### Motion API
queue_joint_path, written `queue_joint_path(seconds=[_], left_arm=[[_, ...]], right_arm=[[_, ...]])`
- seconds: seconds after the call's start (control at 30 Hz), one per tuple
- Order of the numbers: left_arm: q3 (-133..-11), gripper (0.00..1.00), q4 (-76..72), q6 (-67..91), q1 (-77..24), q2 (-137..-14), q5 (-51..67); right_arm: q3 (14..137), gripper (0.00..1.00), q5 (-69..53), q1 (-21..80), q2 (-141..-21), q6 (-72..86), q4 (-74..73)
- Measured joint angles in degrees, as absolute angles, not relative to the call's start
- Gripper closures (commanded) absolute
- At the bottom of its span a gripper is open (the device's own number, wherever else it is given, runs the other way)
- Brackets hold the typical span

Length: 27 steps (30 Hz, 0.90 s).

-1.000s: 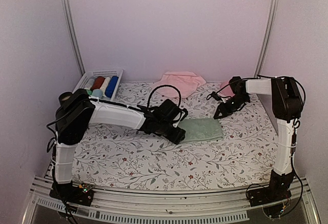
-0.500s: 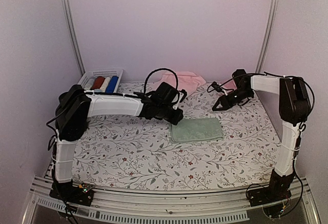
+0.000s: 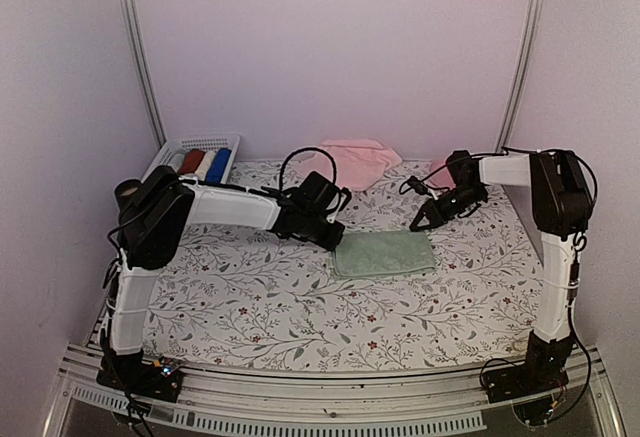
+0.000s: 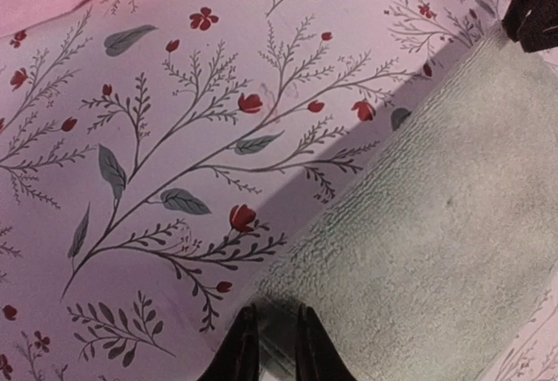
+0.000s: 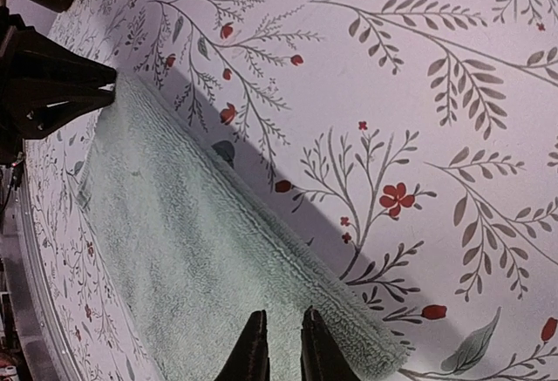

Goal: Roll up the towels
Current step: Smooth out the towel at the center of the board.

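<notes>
**Opening of the roll on the first towel.** The mint green towel [image 3: 384,254] lies flat as a rectangle on the surface [image 3: 250,297], a little right of the middle, its long sides parallel to the near edge. Its two far corners are taken, one by each arm. The left fingers [image 4: 242,355] are drawn in almost to touching, with the far left corner of the cloth caught between them. The right fingers [image 5: 253,350] are likewise clenched on the far hem just inside the far right corner (in each wrist view only a thin strip of cloth shows in the gap, so the firmness of either hold cannot be judged).

A hold at both ends of one edge is presumably chosen so that the edge can be raised evenly and turned over towards the near edge, giving a straight first turn for the roll.

The left arm is stretched from the near left corner, its forearm carried low across the surface and its wrist tipped down at the towel. The right arm stands tall along the right edge, elbow high, with the forearm folded inwards and sloping down to the cloth.

The pink towel [image 3: 348,162] lies crumpled and unrolled at the far edge, apart from both arms. A white basket [image 3: 205,141] of rolled cloths is set in the far left corner.
</notes>
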State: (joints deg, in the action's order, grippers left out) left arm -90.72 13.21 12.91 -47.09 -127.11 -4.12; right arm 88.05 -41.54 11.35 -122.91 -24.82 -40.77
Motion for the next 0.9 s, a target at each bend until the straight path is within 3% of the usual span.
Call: queue_joint_path(seconds=[0.33, 0.47, 0.67, 0.9], left_arm=[[-89.25, 0.83, 12.43, 11.53, -47.11, -128.92, -7.31], [-89.71, 0.78, 11.84, 10.70, -47.13, -129.45, -8.99], [-90.52, 0.56, 12.32, 9.76, -47.07, -129.69, -11.99], [-94.78, 0.20, 16.21, 8.21, -46.15, -129.69, -14.79]], right_arm=[[88.07, 0.88, -37.04, 11.35, -125.34, -24.01, -40.77], [88.18, 0.89, -36.07, 11.60, -125.58, -23.77, -40.71], [88.44, 0.85, -35.00, 11.99, -125.27, -24.08, -40.91], [87.61, 0.62, -34.28, 12.23, -119.35, -27.00, -41.56]])
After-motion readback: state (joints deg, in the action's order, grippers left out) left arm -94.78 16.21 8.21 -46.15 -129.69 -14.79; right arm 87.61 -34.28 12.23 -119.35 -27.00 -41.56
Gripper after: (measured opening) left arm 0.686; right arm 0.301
